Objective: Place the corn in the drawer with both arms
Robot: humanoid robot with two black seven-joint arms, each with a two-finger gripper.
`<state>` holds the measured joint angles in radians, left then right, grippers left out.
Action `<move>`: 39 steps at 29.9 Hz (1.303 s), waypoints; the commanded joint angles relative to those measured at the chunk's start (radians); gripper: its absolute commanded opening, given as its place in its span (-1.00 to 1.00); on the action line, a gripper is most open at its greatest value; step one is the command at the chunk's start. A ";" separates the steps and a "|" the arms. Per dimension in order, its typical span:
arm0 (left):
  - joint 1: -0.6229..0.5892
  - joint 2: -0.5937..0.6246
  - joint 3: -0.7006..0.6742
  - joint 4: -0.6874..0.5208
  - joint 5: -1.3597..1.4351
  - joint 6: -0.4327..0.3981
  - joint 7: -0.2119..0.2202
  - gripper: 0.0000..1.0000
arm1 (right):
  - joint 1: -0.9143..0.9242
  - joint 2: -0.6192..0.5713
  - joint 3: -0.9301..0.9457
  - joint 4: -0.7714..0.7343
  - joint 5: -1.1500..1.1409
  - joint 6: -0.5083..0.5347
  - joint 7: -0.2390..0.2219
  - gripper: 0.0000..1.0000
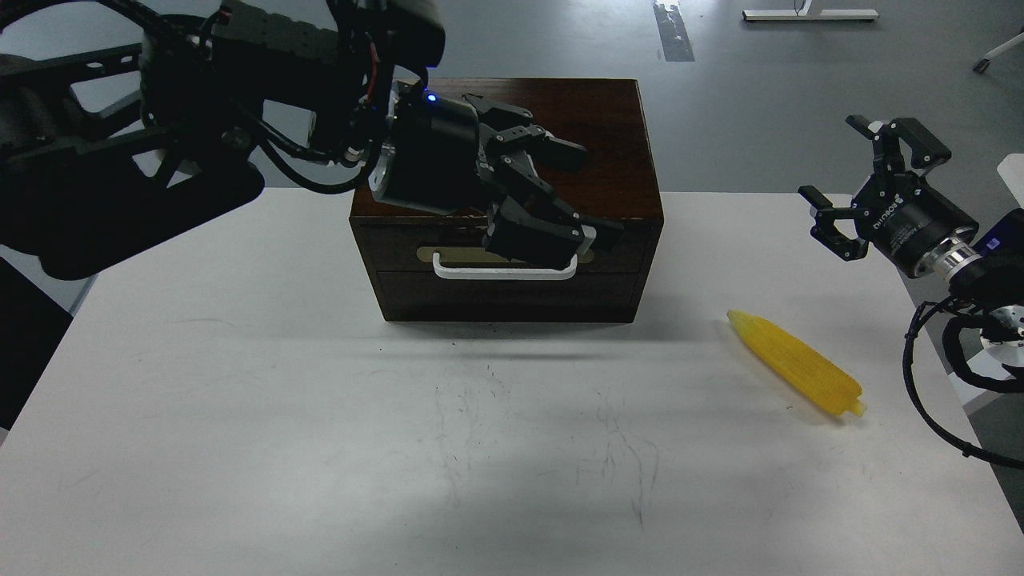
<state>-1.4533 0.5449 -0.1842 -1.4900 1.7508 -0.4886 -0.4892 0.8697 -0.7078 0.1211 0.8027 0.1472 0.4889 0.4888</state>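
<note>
The yellow corn (796,373) lies on the white table at the right, its tapered end pointing to the cabinet. The dark wooden cabinet (608,120) stands at the table's back middle. Its drawer (392,244) is closed, and its white bar handle (480,273) shows below my left gripper. My left gripper (588,192) is open, fingers spread, seen over the drawer and its handle. Whether it touches the handle I cannot tell. My right gripper (832,156) is open and empty, held above the table's right edge, beyond the corn.
My left arm (200,96) reaches across the back left and hides the cabinet's left top corner. The table (320,448) in front of the cabinet shows only scuff marks. Black cables (928,400) hang by the right edge near the corn.
</note>
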 commanded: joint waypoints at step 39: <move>0.001 -0.171 0.285 0.255 0.351 0.000 0.001 0.97 | -0.005 -0.022 0.008 0.006 0.000 0.000 0.000 1.00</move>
<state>-1.4554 0.3776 0.1010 -1.2354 2.1016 -0.4887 -0.4886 0.8658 -0.7276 0.1287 0.8085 0.1472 0.4886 0.4888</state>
